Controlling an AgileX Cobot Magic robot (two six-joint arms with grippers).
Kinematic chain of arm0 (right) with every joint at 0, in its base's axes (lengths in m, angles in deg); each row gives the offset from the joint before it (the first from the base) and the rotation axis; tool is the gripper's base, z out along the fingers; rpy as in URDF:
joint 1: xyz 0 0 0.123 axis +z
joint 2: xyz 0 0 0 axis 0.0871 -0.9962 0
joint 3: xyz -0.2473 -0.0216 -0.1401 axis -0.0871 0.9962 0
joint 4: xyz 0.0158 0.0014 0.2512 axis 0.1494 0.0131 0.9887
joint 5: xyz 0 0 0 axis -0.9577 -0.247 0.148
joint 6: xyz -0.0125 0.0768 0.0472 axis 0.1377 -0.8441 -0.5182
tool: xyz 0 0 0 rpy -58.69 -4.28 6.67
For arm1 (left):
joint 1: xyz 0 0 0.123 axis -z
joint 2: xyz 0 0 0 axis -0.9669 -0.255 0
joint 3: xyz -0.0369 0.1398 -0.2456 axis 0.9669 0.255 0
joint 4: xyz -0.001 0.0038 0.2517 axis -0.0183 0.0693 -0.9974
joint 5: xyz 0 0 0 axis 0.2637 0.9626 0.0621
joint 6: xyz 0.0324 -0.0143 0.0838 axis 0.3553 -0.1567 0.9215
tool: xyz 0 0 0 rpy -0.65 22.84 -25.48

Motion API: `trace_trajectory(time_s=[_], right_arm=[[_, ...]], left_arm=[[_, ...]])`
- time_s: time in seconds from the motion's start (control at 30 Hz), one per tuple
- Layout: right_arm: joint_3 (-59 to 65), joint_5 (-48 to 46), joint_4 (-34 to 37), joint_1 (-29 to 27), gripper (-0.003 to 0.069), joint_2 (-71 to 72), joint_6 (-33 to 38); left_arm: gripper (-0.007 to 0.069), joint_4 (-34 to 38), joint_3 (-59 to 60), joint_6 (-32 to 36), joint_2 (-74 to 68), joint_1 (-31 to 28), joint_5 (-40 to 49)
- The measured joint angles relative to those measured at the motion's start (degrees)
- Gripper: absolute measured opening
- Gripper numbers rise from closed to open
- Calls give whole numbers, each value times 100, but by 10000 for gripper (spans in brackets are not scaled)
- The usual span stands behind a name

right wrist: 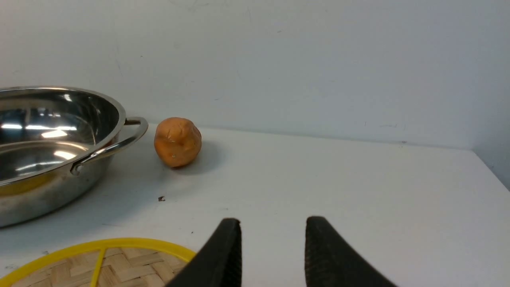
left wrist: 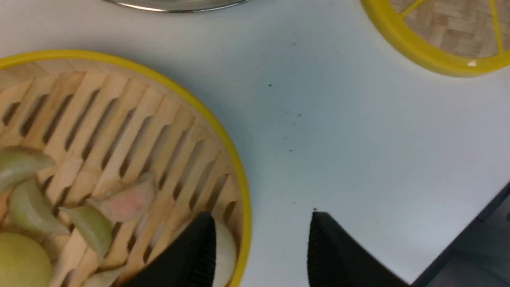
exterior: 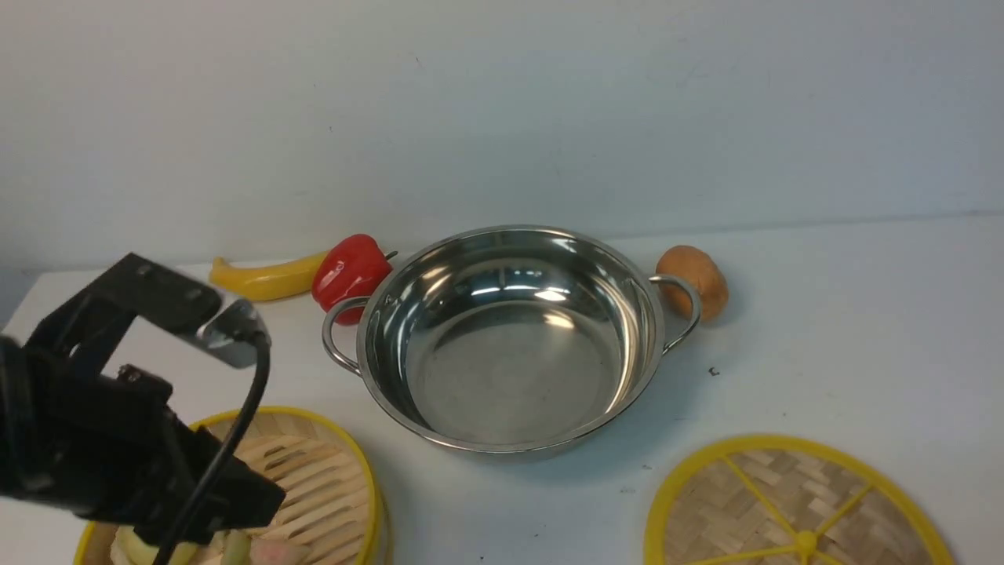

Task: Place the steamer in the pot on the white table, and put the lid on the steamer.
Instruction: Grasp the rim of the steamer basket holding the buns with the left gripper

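Across the centre of the front view, the pot point(exterior: 510, 345) is seen standing empty on the white table point(exterior: 823, 314), with one loop handle turned to each side of the frame. At the lower left of that frame the steamer point(exterior: 314, 471) is set on the table, apart from the pot and partly covered by the black left arm. Pale green and pinkish food pieces point(left wrist: 123, 201) are laid on its slatted floor. The left gripper point(left wrist: 261, 223) is shown by its wrist camera with jaws apart. One finger point(left wrist: 195, 251) is held over the steamer's inside and the other over bare table, so the yellow rim is straddled but not clamped. At the lower right of the front frame the lid point(exterior: 784, 510) is laid flat on the table, cut off by the bottom edge and well apart from the steamer. The right gripper point(right wrist: 273, 227) is seen by its own wrist camera with jaws apart and nothing between them, just beside the lid's rim. Behind the pot's left handle a red pepper point(exterior: 351, 271) and a curved yellow vegetable point(exterior: 267, 281) are placed. A brown potato point(exterior: 694, 278) is seen near the right handle.
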Motion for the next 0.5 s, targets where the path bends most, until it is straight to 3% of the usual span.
trace_trajectory(time_s=[0.13,0.27,0.5], right_arm=[[0,0,0,0,246,0,0],[0,5,0,0,246,0,0],[0,10,0,0,246,0,5]], left_arm=[[332,-243,-192,-356,-582,88,-269],[332,-790,-333,-1150,-1372,718,-582],[332,-2041,-376,-3554,-1966,1575,-1116]])
